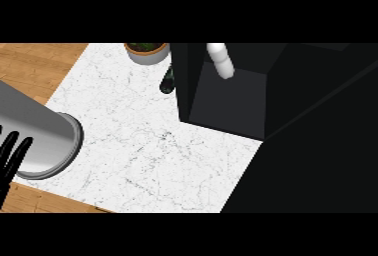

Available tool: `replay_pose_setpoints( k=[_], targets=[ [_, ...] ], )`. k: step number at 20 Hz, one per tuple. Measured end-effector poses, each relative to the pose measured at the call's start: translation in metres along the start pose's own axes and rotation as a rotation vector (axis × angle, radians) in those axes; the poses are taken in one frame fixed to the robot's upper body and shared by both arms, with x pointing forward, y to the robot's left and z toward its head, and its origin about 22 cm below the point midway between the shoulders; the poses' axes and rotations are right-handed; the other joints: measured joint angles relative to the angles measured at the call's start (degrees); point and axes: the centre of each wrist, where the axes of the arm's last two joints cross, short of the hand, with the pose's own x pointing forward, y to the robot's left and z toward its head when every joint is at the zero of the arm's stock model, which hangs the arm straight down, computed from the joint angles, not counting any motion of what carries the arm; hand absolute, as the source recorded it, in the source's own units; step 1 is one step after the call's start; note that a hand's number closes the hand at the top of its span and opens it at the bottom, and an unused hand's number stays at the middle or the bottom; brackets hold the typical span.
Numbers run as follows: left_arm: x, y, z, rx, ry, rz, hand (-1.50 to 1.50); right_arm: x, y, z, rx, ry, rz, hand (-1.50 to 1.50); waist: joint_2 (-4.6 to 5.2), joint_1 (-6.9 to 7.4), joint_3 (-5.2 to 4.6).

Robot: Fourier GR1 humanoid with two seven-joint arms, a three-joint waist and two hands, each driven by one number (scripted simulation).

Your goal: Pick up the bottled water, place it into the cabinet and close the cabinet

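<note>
The left hand [13, 150] shows at the view's left edge, fingers straight and holding nothing; the right hand is out of view. Far across the marble bench [148, 145], the water bottle [220, 60] already stands inside the dark cabinet [221, 100]. Closing the door should swing clear of the bottle. No writing is readable.

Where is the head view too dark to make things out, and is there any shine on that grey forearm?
Head view: the right side is nearly black, so the cabinet shows only faint edges; the bottled water inside stands out pale against it. The marble counter is evenly lit, without glare. The grey forearm carries a soft bright sheen; the left hand is cut by the left edge.
</note>
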Motion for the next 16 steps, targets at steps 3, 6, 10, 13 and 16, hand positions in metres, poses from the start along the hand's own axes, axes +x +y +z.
replay_pose_setpoints(
  k=[3, 6, 10, 13, 16],
  targets=[
    [0.0016, 0.0014, -0.0005, -0.005, -0.003, 0.001, -1.5, -0.0008, 0.0004, -0.0001, -0.006, -0.003, -0.01, 1.5, 0.51, 0.49, 0.01],
    [0.003, 0.0015, -0.0028, -0.018, -0.009, 0.004, -1.5, -0.0023, 0.0005, -0.0002, -0.009, -0.011, -0.026, 1.5, 1.18, 1.3, 0.04],
    [0.0053, 0.0019, -0.0056, -0.034, -0.016, 0.004, -1.5, -0.0054, 0.0006, -0.0005, -0.017, -0.026, -0.057, 1.5, 1.91, 2.51, 0.09],
    [0.0061, 0.003, -0.0068, -0.042, -0.018, 0.003, -1.5, -0.0069, 0.0007, -0.0009, -0.025, -0.032, -0.075, 1.5, 2.2, 2.8, 0.07],
    [0.0075, 0.0048, -0.0078, -0.043, -0.021, 0.0, -1.5, -0.008, 0.0006, -0.0018, -0.041, -0.036, -0.088, 1.5, 2.26, 2.71, 0.08]
  ],
)
